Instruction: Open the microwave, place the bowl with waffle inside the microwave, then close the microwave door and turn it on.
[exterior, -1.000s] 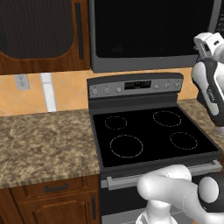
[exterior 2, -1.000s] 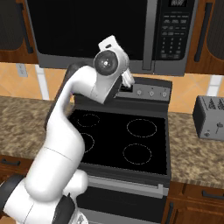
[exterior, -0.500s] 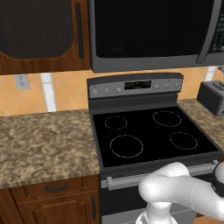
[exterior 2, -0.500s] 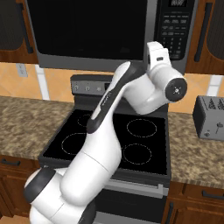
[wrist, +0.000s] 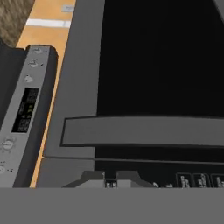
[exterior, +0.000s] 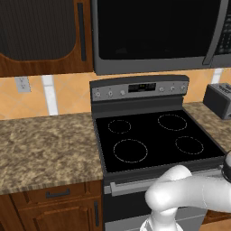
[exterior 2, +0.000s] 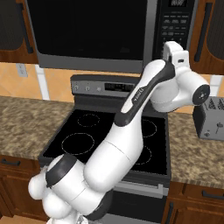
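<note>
Microwave door (wrist: 144, 65) shut; handle (wrist: 144, 130) just beyond end effector (wrist: 110, 178).

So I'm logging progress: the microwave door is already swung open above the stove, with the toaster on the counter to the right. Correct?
Not quite. The microwave door is shut, flush with its frame, as the left base view shows. It does sit above the stove, and the toaster is on the right counter.
</note>
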Robot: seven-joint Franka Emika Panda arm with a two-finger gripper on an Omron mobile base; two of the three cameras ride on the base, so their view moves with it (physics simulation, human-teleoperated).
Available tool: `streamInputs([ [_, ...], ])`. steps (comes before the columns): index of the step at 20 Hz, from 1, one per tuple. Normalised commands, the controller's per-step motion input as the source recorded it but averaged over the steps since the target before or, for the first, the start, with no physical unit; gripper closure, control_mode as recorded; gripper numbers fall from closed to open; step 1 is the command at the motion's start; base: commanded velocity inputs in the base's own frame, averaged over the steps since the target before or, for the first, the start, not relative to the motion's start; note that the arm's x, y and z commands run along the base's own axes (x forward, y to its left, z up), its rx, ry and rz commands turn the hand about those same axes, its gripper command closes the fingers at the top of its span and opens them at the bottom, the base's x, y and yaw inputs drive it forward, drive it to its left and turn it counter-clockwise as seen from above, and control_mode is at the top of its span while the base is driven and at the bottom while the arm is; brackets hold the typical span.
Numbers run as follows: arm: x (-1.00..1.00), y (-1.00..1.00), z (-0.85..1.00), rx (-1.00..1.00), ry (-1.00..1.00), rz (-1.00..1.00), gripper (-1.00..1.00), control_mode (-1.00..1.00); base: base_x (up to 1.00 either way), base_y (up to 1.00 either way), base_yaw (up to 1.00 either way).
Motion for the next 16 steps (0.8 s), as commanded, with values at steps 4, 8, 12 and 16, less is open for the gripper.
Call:
streamInputs([
  [4, 0.62, 0.00, 0.00, 0.00, -0.07, 0.00, 1.00, -1.00, 0.00, 0.00, 0.00],
  [8, 0.68, 0.00, 0.00, 0.00, -0.08, 0.00, 1.00, -1.00, 0.00, 0.00, 0.00],
  [12, 0.62, -0.02, 0.00, 0.00, -0.07, 0.00, 1.00, -1.00, 0.00, 0.00, 0.00],
  [16, 0.42, -0.38, 0.00, 0.03, -0.08, 0.00, 1.00, -1.00, 0.00, 0.00, 0.00],
])
